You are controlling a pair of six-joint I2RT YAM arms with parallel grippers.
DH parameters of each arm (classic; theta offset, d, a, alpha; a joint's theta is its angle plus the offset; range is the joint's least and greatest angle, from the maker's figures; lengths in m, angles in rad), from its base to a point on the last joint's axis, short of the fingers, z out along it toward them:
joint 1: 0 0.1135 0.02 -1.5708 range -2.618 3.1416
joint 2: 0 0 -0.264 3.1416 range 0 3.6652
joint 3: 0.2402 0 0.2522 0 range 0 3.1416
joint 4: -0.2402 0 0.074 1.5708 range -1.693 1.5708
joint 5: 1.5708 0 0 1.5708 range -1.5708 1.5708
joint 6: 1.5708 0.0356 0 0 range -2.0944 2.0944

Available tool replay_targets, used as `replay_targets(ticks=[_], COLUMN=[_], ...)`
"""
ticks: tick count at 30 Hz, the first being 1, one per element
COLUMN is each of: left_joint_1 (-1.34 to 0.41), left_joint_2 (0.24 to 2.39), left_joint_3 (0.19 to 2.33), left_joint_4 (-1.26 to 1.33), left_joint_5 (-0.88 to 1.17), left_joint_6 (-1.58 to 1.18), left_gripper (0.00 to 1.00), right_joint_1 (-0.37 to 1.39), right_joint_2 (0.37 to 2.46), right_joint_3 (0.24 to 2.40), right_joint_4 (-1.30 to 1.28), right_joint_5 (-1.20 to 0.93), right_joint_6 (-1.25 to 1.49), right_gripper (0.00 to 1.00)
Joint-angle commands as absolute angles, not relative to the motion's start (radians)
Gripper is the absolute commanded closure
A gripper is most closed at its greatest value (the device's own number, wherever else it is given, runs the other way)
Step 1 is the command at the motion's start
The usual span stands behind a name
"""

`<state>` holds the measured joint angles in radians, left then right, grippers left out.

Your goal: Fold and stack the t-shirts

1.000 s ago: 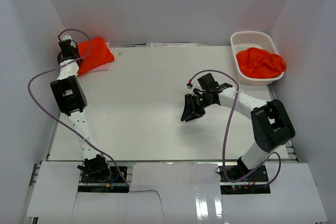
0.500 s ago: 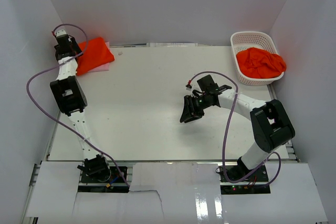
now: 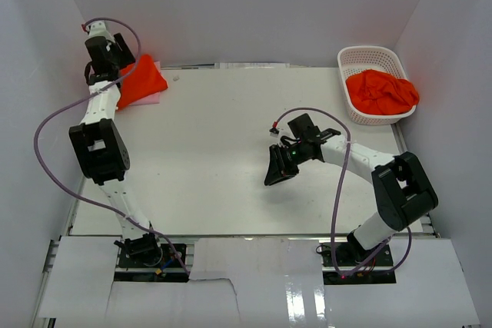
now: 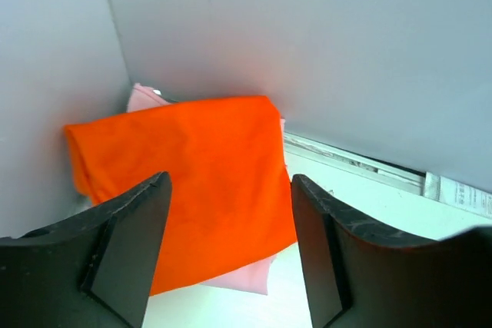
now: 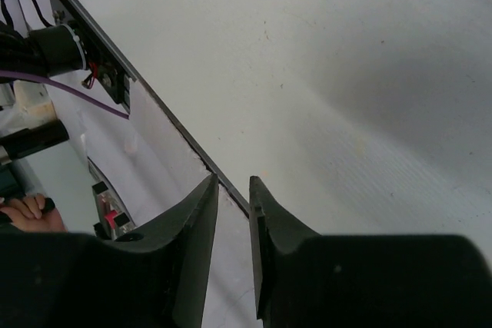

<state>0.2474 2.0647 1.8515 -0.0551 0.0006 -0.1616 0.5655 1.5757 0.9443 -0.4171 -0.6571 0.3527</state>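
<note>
**rigwatcher:** Where's everything relative to the basket (image 3: 367,55)?

**me:** Crumpled orange t-shirts (image 3: 380,90) sit inside it. The folded orange t-shirt (image 4: 184,182) lies on the pink t-shirt (image 4: 246,278), well left of it. My left end effector (image 4: 229,190) hovers wide open over those; my right end effector (image 5: 232,182) is nearly closed, empty.

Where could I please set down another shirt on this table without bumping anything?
Bare table runs from the folded orange shirt across to the basket, and along the near edge. Crowded: the far-left corner by the left gripper, and around the right gripper.
</note>
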Motion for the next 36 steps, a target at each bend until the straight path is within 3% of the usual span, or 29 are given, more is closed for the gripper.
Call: replay_targets(ticks=[1, 4, 8, 10, 15, 17, 24, 30, 36], left_joint_1=[0.249, 0.244, 0.244, 0.242, 0.239, 0.239, 0.238, 0.238, 0.239], left_joint_2=[2.068, 2.112, 2.203, 2.261, 2.301, 2.306, 2.387, 2.434, 2.51], left_joint_3=[1.74, 1.669, 1.758, 1.807, 1.722, 1.698, 1.775, 1.781, 1.787], left_joint_4=[0.061, 0.159, 0.158, 0.166, 0.393, 0.455, 0.491, 0.583, 0.725], left_joint_5=[0.045, 0.006, -0.019, 0.035, -0.037, -0.044, -0.093, -0.15, -0.247], left_joint_6=[-0.183, -0.158, -0.118, -0.062, 0.049, 0.066, 0.12, 0.173, 0.205], left_gripper=[0.27, 0.47, 0.74, 0.79, 0.65, 0.54, 0.53, 0.41, 0.17], right_joint_1=[0.578, 0.584, 0.588, 0.591, 0.592, 0.594, 0.61, 0.621, 0.627], right_joint_2=[1.516, 1.5, 1.493, 1.493, 1.502, 1.514, 1.554, 1.571, 1.574], right_joint_3=[0.991, 1.041, 1.072, 1.075, 1.066, 1.066, 1.103, 1.115, 1.115], right_joint_4=[-0.472, -0.537, -0.587, -0.606, -0.611, -0.603, -0.621, -0.623, -0.635], right_joint_5=[-0.676, -0.654, -0.653, -0.652, -0.658, -0.667, -0.669, -0.67, -0.664], right_joint_6=[0.325, 0.31, 0.301, 0.299, 0.301, 0.307, 0.311, 0.322, 0.325], right_gripper=[0.72, 0.9, 0.91, 0.87, 0.8, 0.79, 0.78, 0.77, 0.77])
